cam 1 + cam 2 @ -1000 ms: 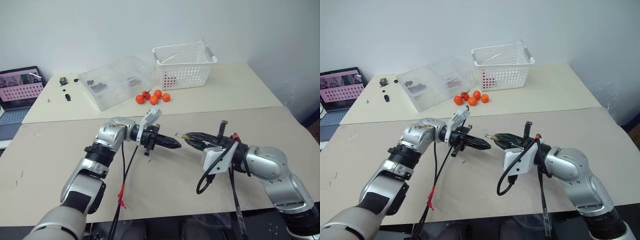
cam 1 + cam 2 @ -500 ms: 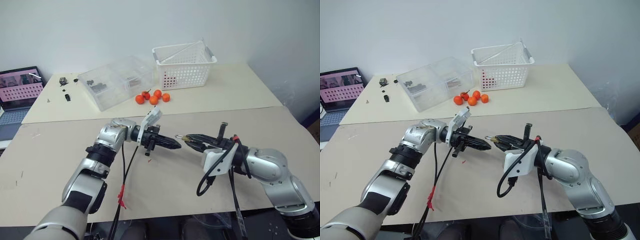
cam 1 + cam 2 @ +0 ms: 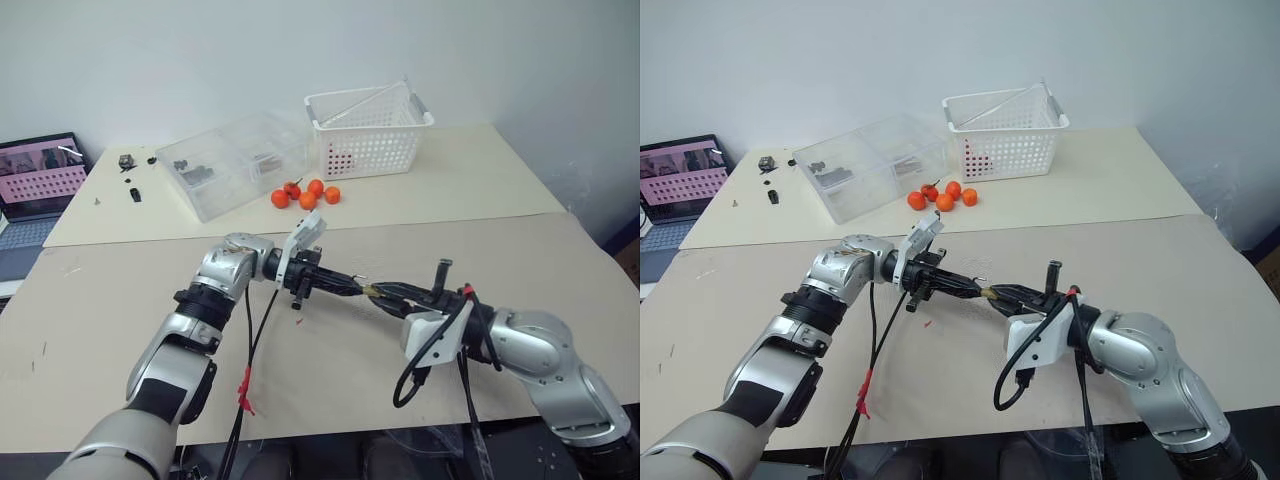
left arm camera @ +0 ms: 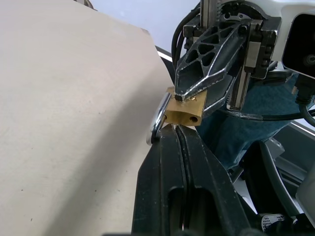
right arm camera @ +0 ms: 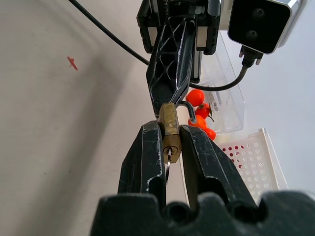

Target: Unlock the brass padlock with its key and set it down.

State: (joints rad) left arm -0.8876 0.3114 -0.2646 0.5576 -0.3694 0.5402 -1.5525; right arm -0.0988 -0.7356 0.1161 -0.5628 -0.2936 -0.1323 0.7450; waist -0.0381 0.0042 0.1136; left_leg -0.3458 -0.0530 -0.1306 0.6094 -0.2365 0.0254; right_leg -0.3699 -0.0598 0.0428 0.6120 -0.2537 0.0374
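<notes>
The brass padlock is clamped between the right fingers, key in its keyhole. Its silvery shackle is met by the closed left fingers above the table.

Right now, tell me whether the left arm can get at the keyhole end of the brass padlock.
Probably not. The left gripper is shut at the shackle end of the brass padlock, while the keyhole end sits between the right gripper's jaws, facing away from it.
</notes>
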